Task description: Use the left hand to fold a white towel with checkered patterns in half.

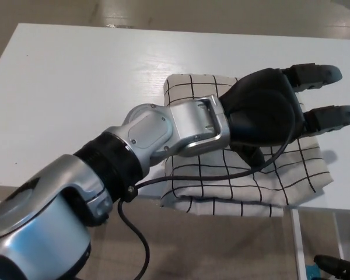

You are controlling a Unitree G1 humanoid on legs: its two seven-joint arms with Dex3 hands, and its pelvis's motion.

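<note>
While the left arm is reaching in from the lower left across the white table (64, 76), the left hand (268, 116) is lying flat over the white towel with checkered patterns (245, 181). Its two thick fingers (332, 115) are stretching out straight and apart, pointing to the right past the towel's right edge, and they are gripping nothing. A black cable (221, 175) is looping from the forearm across the cloth. The towel is sitting at the table's near edge, right of centre, looking doubled over, with its front hem hanging slightly past the rim. A dark object (338, 268), too small to identify, is showing at the bottom right corner.
</note>
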